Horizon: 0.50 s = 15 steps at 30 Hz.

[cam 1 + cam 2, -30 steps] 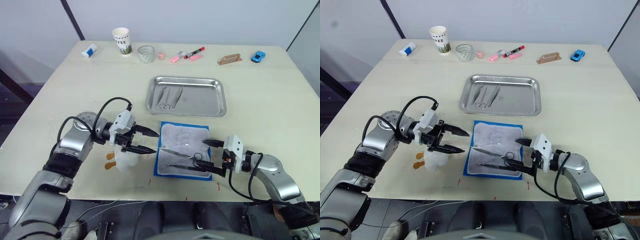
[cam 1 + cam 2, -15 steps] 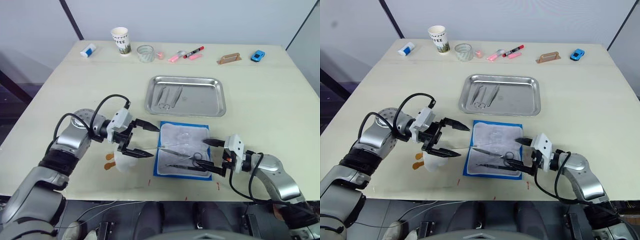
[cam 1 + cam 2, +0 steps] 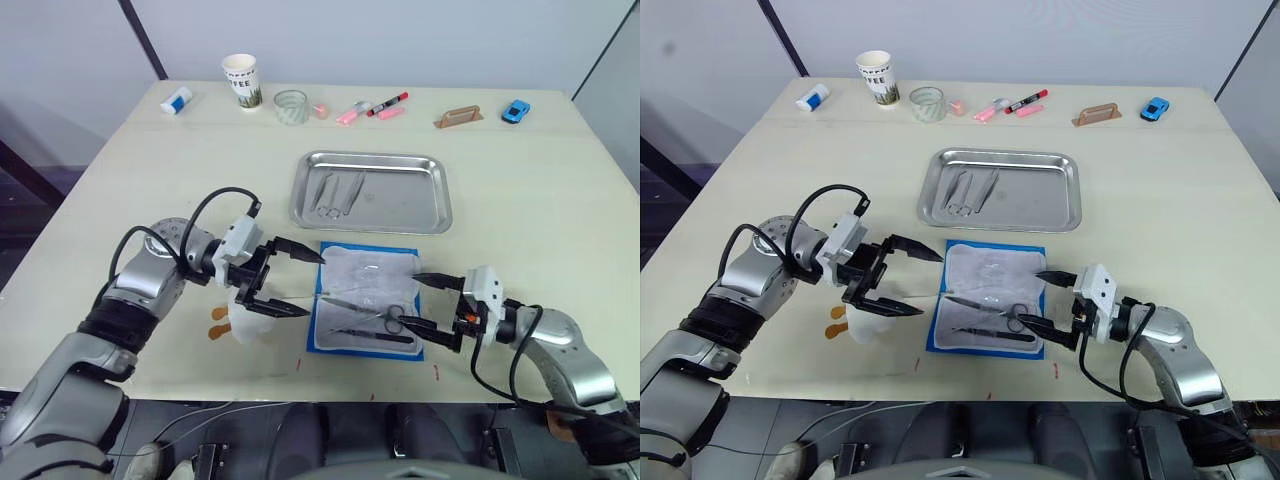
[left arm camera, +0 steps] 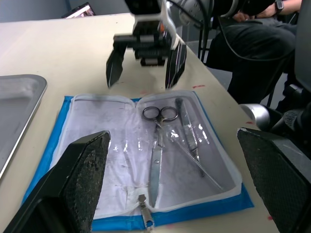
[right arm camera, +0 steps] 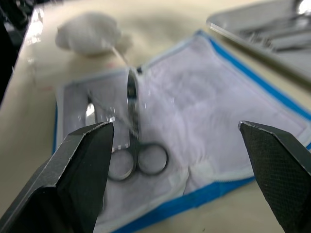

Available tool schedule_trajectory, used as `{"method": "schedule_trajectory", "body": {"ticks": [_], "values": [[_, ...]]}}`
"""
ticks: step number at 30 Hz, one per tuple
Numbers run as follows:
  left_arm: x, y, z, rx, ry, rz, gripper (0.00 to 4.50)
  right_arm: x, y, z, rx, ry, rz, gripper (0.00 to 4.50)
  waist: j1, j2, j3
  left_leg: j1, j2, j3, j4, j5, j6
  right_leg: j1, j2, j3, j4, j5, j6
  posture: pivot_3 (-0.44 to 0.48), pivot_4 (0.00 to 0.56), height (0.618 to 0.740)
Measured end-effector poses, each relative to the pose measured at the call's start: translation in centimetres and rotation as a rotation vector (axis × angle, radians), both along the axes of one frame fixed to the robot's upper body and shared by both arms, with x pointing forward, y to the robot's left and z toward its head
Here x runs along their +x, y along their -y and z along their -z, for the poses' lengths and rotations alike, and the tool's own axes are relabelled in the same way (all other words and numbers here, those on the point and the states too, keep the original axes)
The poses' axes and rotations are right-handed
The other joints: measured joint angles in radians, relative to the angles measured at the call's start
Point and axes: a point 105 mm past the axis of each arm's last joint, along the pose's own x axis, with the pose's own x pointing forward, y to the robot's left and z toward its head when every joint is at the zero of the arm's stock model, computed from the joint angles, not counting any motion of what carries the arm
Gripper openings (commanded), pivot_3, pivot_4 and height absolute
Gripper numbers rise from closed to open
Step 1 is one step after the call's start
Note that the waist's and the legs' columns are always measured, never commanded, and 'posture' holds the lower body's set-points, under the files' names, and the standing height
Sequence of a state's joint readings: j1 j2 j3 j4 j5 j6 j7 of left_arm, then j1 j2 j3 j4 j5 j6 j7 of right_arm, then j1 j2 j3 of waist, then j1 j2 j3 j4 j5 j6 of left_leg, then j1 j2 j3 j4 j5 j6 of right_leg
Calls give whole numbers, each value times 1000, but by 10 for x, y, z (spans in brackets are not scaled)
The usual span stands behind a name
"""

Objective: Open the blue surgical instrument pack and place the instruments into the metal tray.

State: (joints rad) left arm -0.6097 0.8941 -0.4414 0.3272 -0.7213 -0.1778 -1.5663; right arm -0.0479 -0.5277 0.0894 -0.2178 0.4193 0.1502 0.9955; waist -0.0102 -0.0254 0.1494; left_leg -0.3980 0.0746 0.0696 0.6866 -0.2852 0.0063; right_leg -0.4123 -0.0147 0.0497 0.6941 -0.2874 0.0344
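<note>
The blue surgical instrument pack (image 3: 366, 297) lies open and flat near the table's front edge, pale lining up. Silver scissors (image 3: 362, 307) and a slim forceps (image 3: 372, 335) rest on the lining; the scissors (image 4: 156, 148) and forceps (image 4: 193, 143) also appear in the left wrist view. The metal tray (image 3: 425, 196) stands just behind the pack and holds a few instruments (image 3: 336, 194) at its left end. My left gripper (image 3: 313, 285) is open at the pack's left edge. At the pack's right edge, my right gripper (image 3: 413, 300) is open, its fingers just beyond the scissors' rings.
A white soft toy with orange feet lies under my left gripper. Along the back edge stand a paper cup (image 3: 241, 80), a glass (image 3: 292, 107), marker pens (image 3: 388, 105), a wooden block (image 3: 459, 118), a blue toy car (image 3: 516, 111) and a small white tube (image 3: 178, 100).
My left gripper has spread its fingers wider at the pack's left edge. My right gripper has risen a little at the pack's right edge.
</note>
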Motion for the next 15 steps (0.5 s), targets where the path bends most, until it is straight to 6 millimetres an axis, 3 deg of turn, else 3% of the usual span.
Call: {"method": "schedule_trajectory", "body": {"ticks": [15], "values": [[17,18,30,29,24,0,4430,-33,22,-37,-7,32,-7,4500,5,1,1,0,0,0,1,0,0,0,0,0,0,0,0,0,150,718]]}}
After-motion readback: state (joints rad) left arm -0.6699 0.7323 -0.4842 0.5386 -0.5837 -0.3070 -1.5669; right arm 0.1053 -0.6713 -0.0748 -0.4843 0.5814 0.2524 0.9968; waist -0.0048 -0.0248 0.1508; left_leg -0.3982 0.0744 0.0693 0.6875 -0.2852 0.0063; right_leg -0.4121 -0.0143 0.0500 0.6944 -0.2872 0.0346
